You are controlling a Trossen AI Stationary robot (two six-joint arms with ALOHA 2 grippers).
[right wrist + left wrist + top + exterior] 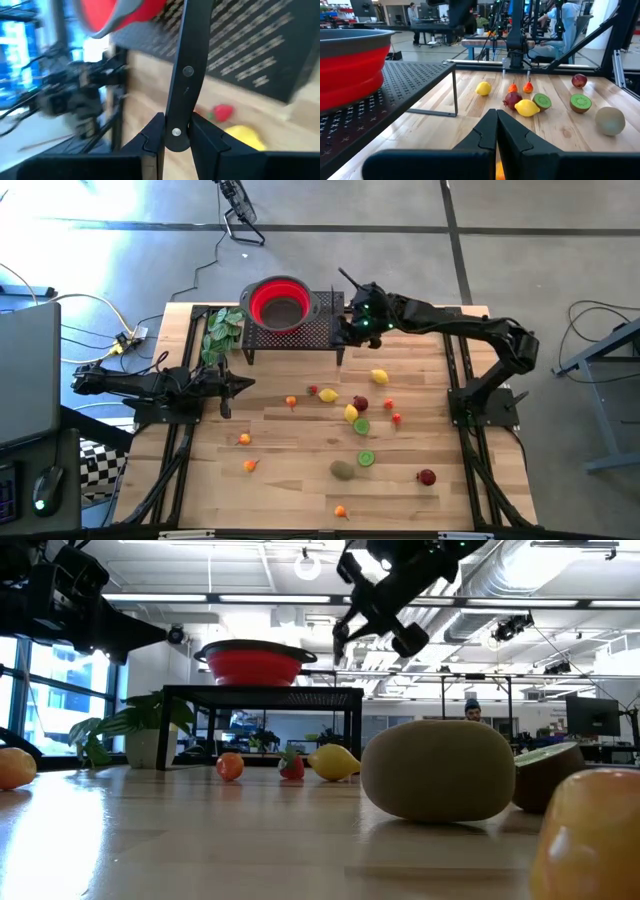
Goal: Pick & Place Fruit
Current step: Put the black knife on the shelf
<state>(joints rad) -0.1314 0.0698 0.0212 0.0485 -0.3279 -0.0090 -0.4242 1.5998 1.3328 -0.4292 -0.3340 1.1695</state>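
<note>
1. Nearest the table's front edge lies a small orange piece (pixel 341 510); just behind it sit a brown kiwi (pixel 343 470), a green lime half (pixel 366 459) and a dark red fruit (pixel 427 477) off to the right.
2. On the left part of the wooden table (pixel 290 480) two more orange pieces (pixel 250 465) lie apart from each other; all of this fruit rests loose on the boards, none in the bowl.
3. Mid-table holds a cluster: a yellow lemon (pixel 351 413) touching a second lime half (pixel 361 425), a dark red piece (pixel 360 402), two small red ones (pixel 397 418) and a second lemon (pixel 380 377) farther back.
4. The left gripper (pixel 240 386) hovers well above the table's left side, pointing at the fruit; its fingers (pixel 512 137) are pressed together with nothing between them.
5. At the back stands a black perforated rack (pixel 310 332) carrying a red bowl (pixel 279 302); a green leafy bunch (pixel 222 332) lies beside its left end.
6. The right gripper (pixel 352 290) is raised over the rack's right end; its fingers (pixel 210 137) pinch the handle of a slim dark knife (pixel 184 75), which stands up past them toward the bowl.
</note>
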